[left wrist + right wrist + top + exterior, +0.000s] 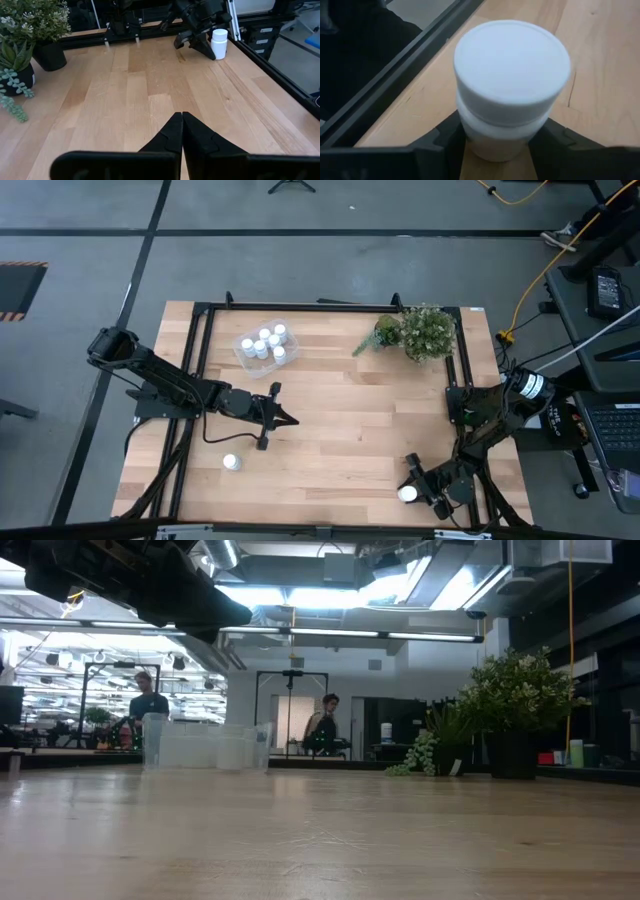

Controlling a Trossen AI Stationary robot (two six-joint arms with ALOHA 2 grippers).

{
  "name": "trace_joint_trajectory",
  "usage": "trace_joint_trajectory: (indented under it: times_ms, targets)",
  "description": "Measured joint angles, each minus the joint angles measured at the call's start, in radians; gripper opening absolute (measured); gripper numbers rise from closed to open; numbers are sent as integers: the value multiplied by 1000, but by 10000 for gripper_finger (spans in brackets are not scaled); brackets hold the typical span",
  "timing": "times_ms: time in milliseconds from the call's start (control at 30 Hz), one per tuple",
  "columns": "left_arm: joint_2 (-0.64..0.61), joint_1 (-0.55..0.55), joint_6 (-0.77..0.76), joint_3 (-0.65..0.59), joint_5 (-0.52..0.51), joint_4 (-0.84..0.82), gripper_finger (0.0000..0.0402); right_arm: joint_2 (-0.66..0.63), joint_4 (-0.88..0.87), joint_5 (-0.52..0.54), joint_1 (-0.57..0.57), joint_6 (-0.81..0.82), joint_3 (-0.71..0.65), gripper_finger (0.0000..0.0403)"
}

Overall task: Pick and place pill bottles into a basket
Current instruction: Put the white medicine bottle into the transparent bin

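Down at the near right corner of the surface (330, 430), the right gripper (413, 492) has its jaws clamped on a bottle (510, 85), one dark finger on each side of the white body, the cap standing upright above them. Just past these jaws runs the black frame rail (395, 70) along the surface's near edge, so there is little room on that side; toward the middle the wood lies open.

The left gripper (283, 419) sits out over the middle-left of the surface with its jaws pressed tip to tip, holding nothing. Ahead of these jaws a wide stretch of bare wood reaches all the way to the right gripper and its bottle (219, 42) by the near rail. A second bottle (231, 463) stands alone on the surface, behind and to the near side of the left jaws, close to the left rail. The basket (264, 346) lies beyond the left jaws toward the far edge, with six bottles (270, 343) clustered inside it. The plant (425, 332) occupies the far right corner, well apart from both grippers.
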Motion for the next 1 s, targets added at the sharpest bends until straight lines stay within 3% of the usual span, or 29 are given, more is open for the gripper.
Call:
trace_joint_trajectory:
  times_ms: [333,533,733,1000]
  targets:
    - [0,0,0,0,0,0,3,0,12,-13,-20,7,0,169]
    - [0,1,0,0,-15,0,8,-25,25,-139,-112,2,0,168]
    - [0,1,0,0,-102,-1,4,-154,-9,-282,-238,-112,0,167]
    - [0,1,0,0,-232,-39,8,-377,-246,-347,-441,-184,0,167]
